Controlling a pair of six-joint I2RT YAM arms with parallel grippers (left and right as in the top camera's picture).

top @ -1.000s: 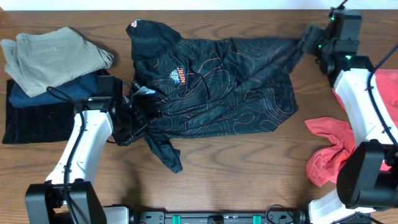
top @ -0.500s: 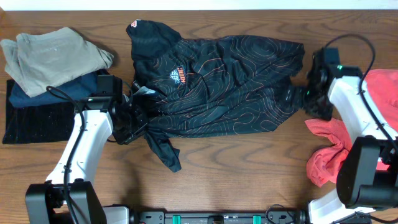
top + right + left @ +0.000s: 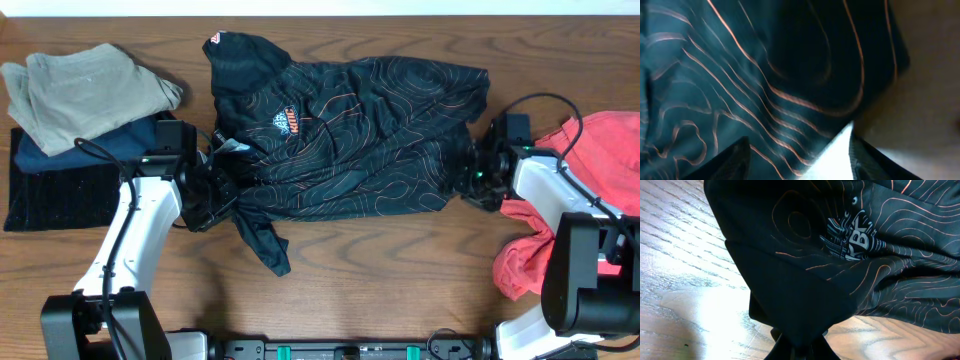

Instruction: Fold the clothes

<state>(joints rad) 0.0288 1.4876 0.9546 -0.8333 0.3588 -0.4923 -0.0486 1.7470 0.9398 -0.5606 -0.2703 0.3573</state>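
Note:
The black jersey [image 3: 350, 140] with orange contour lines lies spread across the middle of the table, logo up, one sleeve trailing toward the front. My left gripper [image 3: 207, 188] is shut on its bunched left edge; the left wrist view shows black cloth [image 3: 805, 270] pinched between the fingers [image 3: 800, 349]. My right gripper [image 3: 476, 182] is at the jersey's lower right corner. Its fingers [image 3: 800, 162] are spread wide, with the patterned corner [image 3: 765, 65] lying between and under them. Coral-red garments [image 3: 605, 150] lie at the right.
A beige garment [image 3: 80, 85] lies on a navy one [image 3: 95, 148] and a black folded piece [image 3: 55, 195] at the far left. More coral-red cloth [image 3: 525, 255] lies front right, under my right arm. Bare wood [image 3: 380, 280] runs along the front.
My right gripper let go of the jersey's upper right corner and came down to its lower right corner. The freed corner now lies flat. My left arm has not moved.

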